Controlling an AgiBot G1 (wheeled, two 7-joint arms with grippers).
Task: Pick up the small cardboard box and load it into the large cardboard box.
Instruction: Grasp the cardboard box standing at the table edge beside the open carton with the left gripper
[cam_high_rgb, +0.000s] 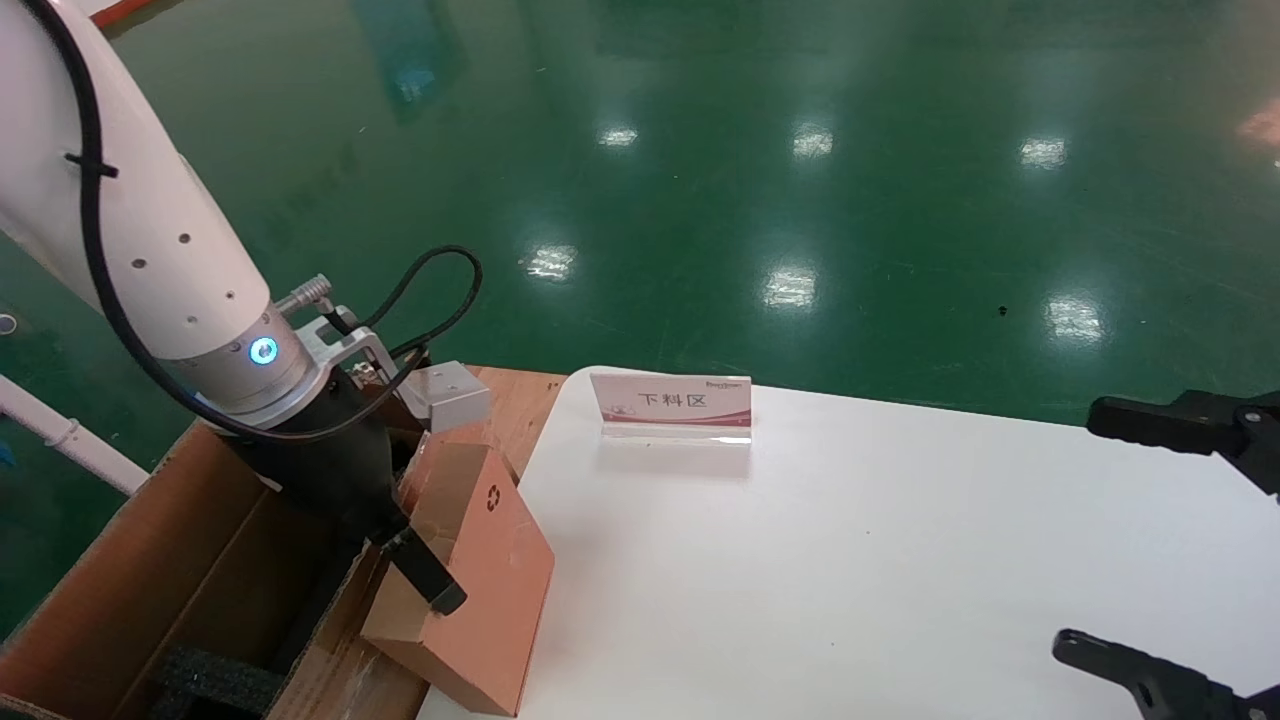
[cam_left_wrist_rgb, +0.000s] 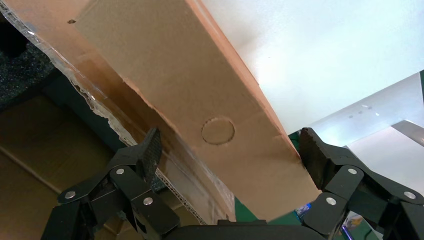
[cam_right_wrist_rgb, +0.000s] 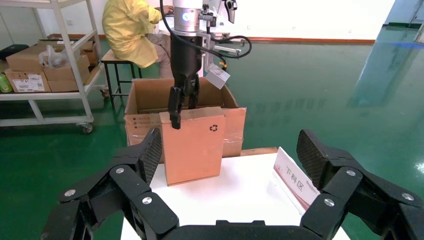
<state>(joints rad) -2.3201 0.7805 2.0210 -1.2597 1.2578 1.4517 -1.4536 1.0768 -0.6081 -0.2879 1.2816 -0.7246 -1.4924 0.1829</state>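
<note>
The small cardboard box (cam_high_rgb: 490, 570) stands on edge at the left edge of the white table (cam_high_rgb: 850, 560), recycling symbol near its top corner. It also shows in the left wrist view (cam_left_wrist_rgb: 190, 85) and the right wrist view (cam_right_wrist_rgb: 192, 145). My left gripper (cam_high_rgb: 430, 570) straddles its top edge from above, jaws wide open: one finger touches a side and the other stands slightly off. It also shows in the left wrist view (cam_left_wrist_rgb: 227, 150). The large cardboard box (cam_high_rgb: 130, 560) sits beside it, off the table, with black foam (cam_high_rgb: 215, 685) inside. My right gripper (cam_high_rgb: 1075, 528) is open and empty at the table's right.
A pink-and-white sign (cam_high_rgb: 672, 405) stands near the table's far edge. A wooden surface (cam_high_rgb: 520, 400) lies beyond the carton. In the right wrist view a person in yellow (cam_right_wrist_rgb: 130, 30) sits behind the carton, with a shelf of boxes (cam_right_wrist_rgb: 40, 65) beside them.
</note>
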